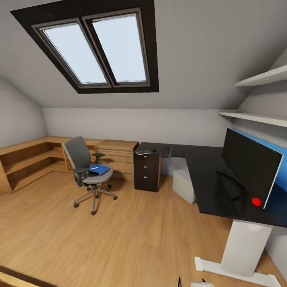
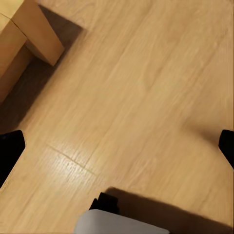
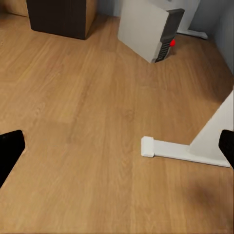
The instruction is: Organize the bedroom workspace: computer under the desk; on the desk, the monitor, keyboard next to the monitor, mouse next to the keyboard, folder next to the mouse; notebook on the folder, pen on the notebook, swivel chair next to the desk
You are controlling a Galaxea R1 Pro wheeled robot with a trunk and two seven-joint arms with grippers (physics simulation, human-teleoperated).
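Attic bedroom seen from the head camera, skylight (image 1: 99, 50) up top, wood floor (image 1: 131, 239) everywhere. The black table (image 1: 207, 175) runs along the right, cut off by the frame on its near right end. The monitor (image 1: 250, 165) stands on it at the near right, dark screen facing us, with a red dot low on its near corner; can't tell what that dot is. At the far left end of the table sits the keyboard (image 1: 165, 152), with a small grey thing just left of it on the drawer unit (image 1: 146, 171), too small to identify. The computer (image 1: 184, 185), a pale box, sits on the floor under the table.

The chair (image 1: 87, 171) is grey, on the floor well left of the table, and the blue folder (image 1: 99, 169) lies on its seat. Can't make out a mouse, notebook or pen for sure.

Left gripper (image 2: 117, 146): just two dark fingertips at the frame edges, jaws spread wide over bare floor, holding nothing. Right gripper (image 3: 117, 146): same, jaws wide apart, with the computer (image 3: 148, 29) and a white table foot (image 3: 185, 151) ahead.
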